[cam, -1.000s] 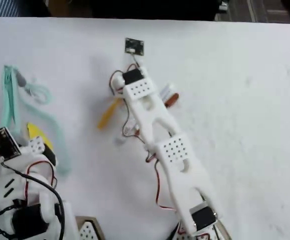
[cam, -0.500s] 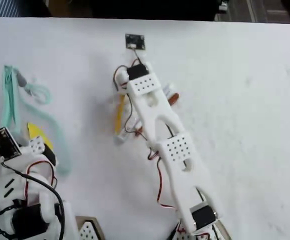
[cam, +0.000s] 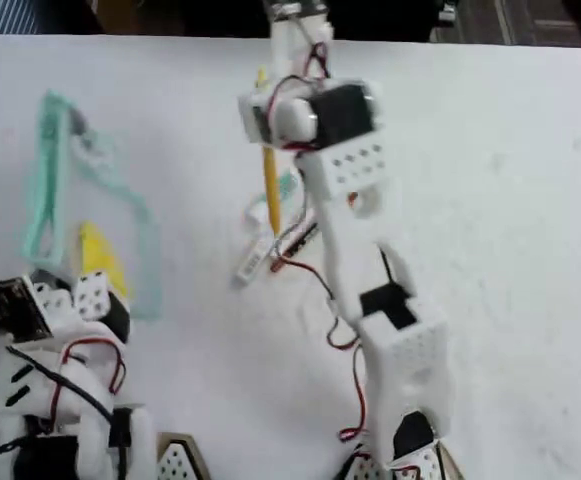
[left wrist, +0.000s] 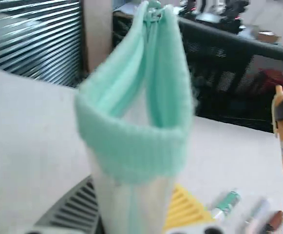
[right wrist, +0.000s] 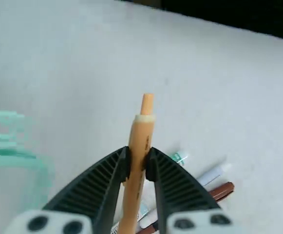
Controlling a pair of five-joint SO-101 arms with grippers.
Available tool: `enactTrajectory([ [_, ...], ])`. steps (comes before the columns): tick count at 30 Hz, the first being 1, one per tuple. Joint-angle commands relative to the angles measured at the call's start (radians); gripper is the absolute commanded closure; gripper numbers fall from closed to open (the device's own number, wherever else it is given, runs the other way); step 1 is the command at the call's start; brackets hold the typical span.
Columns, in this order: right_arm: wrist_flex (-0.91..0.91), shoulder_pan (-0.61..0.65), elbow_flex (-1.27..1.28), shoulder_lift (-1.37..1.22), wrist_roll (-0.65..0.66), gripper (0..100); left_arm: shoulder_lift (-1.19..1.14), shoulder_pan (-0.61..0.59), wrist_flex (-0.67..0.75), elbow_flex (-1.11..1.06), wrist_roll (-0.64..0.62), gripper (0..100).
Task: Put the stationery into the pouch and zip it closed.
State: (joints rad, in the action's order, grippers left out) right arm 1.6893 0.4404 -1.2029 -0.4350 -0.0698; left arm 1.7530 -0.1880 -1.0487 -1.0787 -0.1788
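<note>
The pouch [left wrist: 131, 141] rises out of the left gripper [left wrist: 126, 217], pinched at its lower end between the grey jaw and the yellow one, so that its mint-green zip edge stands up beyond the fingertips. The two sides of that edge are spread apart in a loop, so the mouth is open and the zip is not drawn. I can make out nothing inside the see-through body, though the part down in the jaws is hidden. Well apart from the pouch, off to one side of it, the right gripper [right wrist: 137, 157] is clamped on an orange pen [right wrist: 142, 127]. Its black ridged jaws squeeze the barrel about mid-length, and one end pokes out past the fingertips. In the high view this pen hangs from the raised gripper, clear of the table [right wrist: 58, 73]. Under and just beyond that gripper lie the loose pens [right wrist: 213, 174], a small huddle of a green-capped one, a white one and a brown one, close together on the white surface. As I judge it, the task is at an early stage: the pouch is presented and ready, the first piece is lifted but not yet carried over the opening, and nothing appears to be stowed. What is left is to bring this pen across and drop it in, fetch each of the others the same way, and then run the zip shut.
</note>
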Motion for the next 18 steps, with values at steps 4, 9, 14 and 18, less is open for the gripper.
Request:
enactTrajectory([
  [4, 0.031, -0.128, 0.049, 0.390, 0.020, 98.2, 0.002, 0.404, 0.012, 0.143, 0.140, 98],
  [9, 0.031, -0.242, 0.269, 0.685, 0.020, 98.2, 0.002, 0.618, -0.029, 0.123, 0.402, 98],
  [14, 0.028, -0.292, 0.552, 0.993, 0.081, 98.2, 0.002, 0.702, -0.029, 0.135, 0.377, 98],
  [18, -0.024, -0.297, 0.695, 1.199, 0.219, 98.2, 0.002, 0.750, -0.092, 0.095, 0.373, 98],
])
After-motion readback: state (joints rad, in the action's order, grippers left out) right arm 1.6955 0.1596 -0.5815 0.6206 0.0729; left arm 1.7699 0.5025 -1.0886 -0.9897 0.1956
